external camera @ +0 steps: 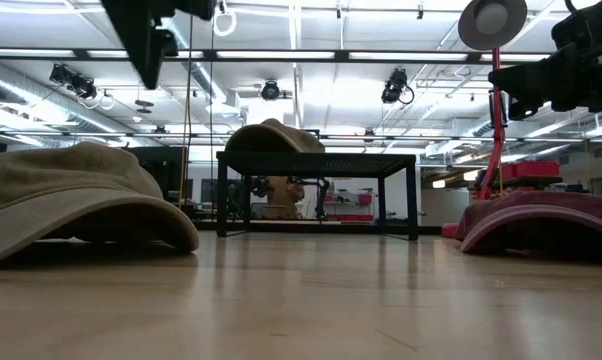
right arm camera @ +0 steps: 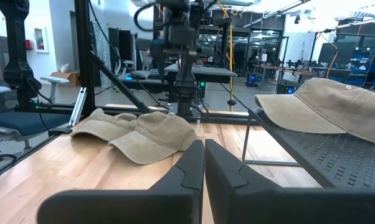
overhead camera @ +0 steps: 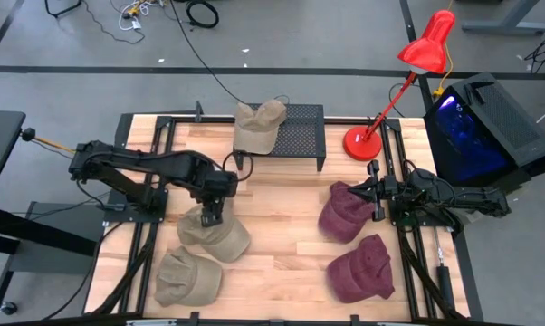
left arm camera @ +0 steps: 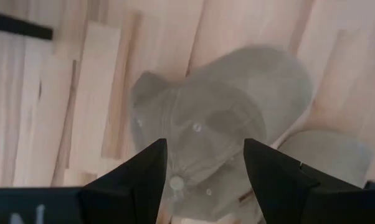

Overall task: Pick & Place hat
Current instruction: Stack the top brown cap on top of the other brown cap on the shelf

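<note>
Two tan caps lie crown up on the table's near left; they sit close together, side by side. A third tan cap (overhead camera: 259, 125) rests on a black mesh stand (overhead camera: 300, 136) at the far middle. Two maroon caps (overhead camera: 343, 214) (overhead camera: 361, 269) lie on the right. My left gripper (overhead camera: 211, 215) hangs open above the upper tan cap (left arm camera: 218, 118), fingers pointing down and clear of it. My right gripper (overhead camera: 374, 195) is shut and hovers level at the far maroon cap's far right edge, pointing left.
A red desk lamp (overhead camera: 363, 143) stands at the far right beside the stand. A black box with a blue glow (overhead camera: 481, 127) sits off the table's right edge. Bare wood (overhead camera: 282, 226) lies between the tan and the maroon caps.
</note>
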